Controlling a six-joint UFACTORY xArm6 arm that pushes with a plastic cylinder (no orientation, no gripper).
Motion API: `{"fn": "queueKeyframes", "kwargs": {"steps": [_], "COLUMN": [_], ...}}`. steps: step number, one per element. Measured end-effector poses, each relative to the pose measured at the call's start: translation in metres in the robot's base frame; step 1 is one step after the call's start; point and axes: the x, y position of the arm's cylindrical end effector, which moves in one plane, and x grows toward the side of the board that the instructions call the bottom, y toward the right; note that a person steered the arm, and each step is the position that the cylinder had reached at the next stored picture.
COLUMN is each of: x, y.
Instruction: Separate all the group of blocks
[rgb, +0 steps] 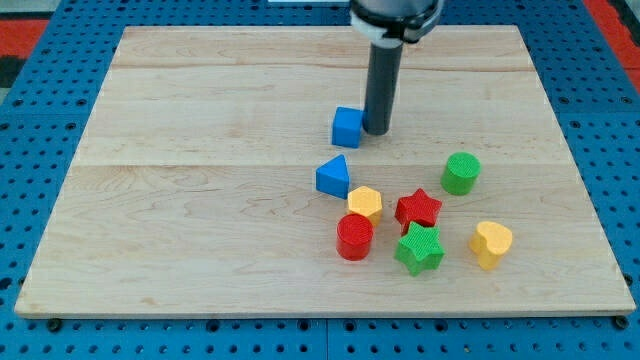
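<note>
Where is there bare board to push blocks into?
The board's whole left half is bare, as is the top strip either side of my tip, which touches the blue cube. Crowded: the lower right, around the red star and yellow hexagon.

No text, label, brand, number or sign can be read anywhere in the frame. The wooden bench (200, 200) is bare of markings, the perforated blue surface (40, 130) around it carries only holes, and the coloured blocks, such as the blue cube (346, 127), show plain faces without lettering.
</note>
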Motion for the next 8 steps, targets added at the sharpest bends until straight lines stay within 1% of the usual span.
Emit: {"fn": "queueKeyframes", "kwargs": {"steps": [1, 2, 3, 4, 6, 7, 8], "x": [0.021, 0.057, 0.075, 0.087, 0.083, 0.083, 0.052], "y": [-0.003, 0.003, -0.023, -0.064, -0.114, -0.155, -0.16]}}
